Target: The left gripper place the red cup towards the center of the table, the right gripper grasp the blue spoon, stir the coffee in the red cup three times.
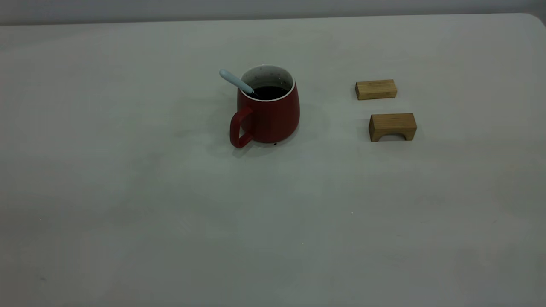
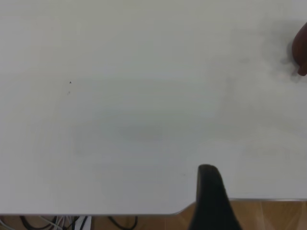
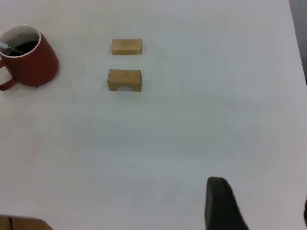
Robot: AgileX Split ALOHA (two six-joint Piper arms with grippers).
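From my station I see the red cup (image 1: 269,111) standing upright on the table (image 1: 128,192), about midway between its side edges and nearer the far edge than the near one. Neither arm shows in the exterior view. In the left wrist view one dark finger (image 2: 211,199) of the left gripper hangs over the table's edge, and only a sliver of the cup shows at that picture's border — well apart from the finger. In the right wrist view one dark finger (image 3: 219,203) of the right gripper sits over bare tabletop, with the cup far off across the table. A single finger is visible on each side, but both pairs of jaws stand apart; nothing lies between them that I can see.

I count one cup, one blue spoon (image 1: 236,81) and two wooden blocks: a plain flat one (image 1: 376,89) nearer the far edge and an arched one (image 1: 392,126) just in front of it, both toward the right edge from the cup.

The cup holds dark coffee (image 1: 270,91) — and the spoon stands in it, its pale handle leaning out over the rim above the cup's handle.
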